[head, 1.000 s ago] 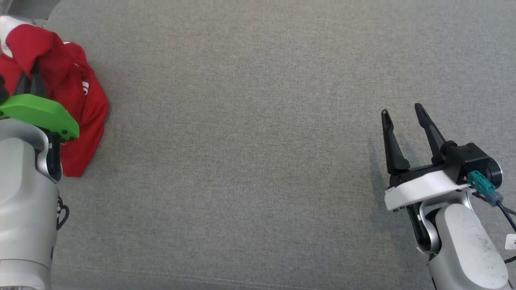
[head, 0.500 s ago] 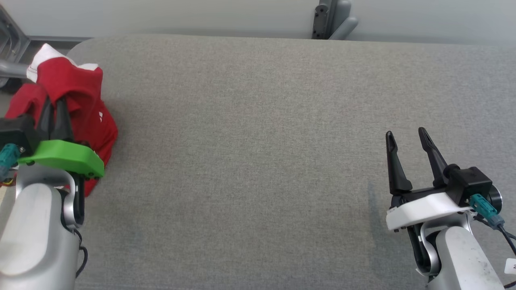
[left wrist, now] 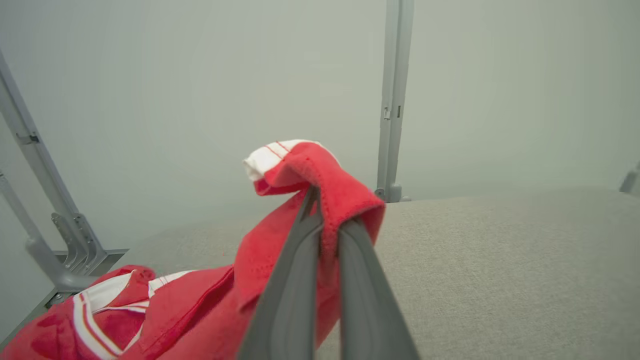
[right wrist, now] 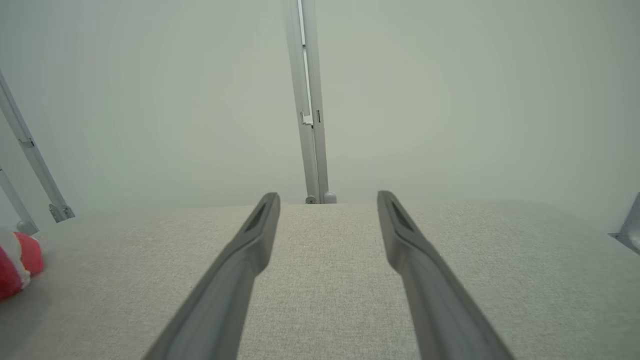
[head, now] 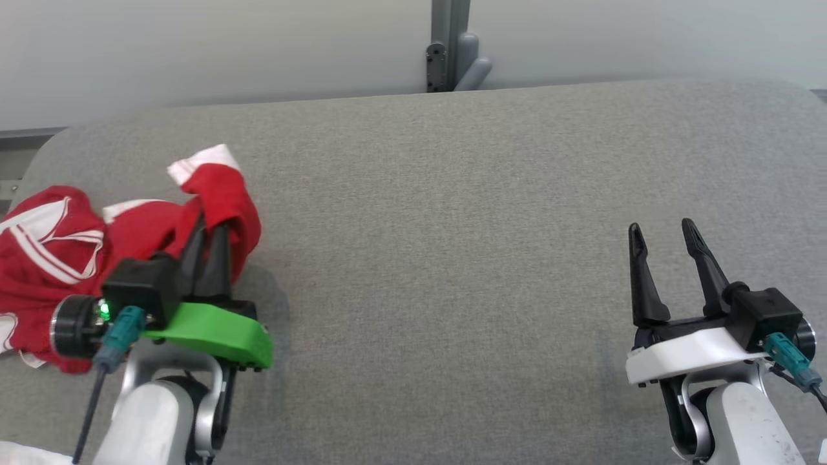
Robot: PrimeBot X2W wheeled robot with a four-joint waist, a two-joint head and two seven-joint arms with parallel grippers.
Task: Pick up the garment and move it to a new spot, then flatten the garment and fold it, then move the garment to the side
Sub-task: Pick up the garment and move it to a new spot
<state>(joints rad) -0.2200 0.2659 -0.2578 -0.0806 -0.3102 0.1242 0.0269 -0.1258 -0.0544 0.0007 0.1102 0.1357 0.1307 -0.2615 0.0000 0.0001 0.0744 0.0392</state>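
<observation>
A red garment (head: 58, 239) with white stripes and a white cuff lies bunched at the left end of the grey padded table (head: 452, 194). My left gripper (head: 212, 223) is shut on a fold of the garment (left wrist: 320, 180), which drapes over the fingertips and lifts off the table. The rest of the cloth trails down to the left. My right gripper (head: 660, 232) hovers open over bare table at the right, nothing between its fingers (right wrist: 250, 250). A bit of the garment (right wrist: 17, 262) shows at the far left of the right wrist view.
A pale wall runs behind the table, with a grey upright post (head: 447, 45) at its far edge. Slanted grey frame bars (left wrist: 40, 200) stand off the table's left end. The table's rounded left corner (head: 45, 145) is close to the garment.
The head camera has tilted up and turned right, bringing the wall into view. My left gripper has carried the held fold rightward over the table, dragging the garment with it. The right gripper stays open.
</observation>
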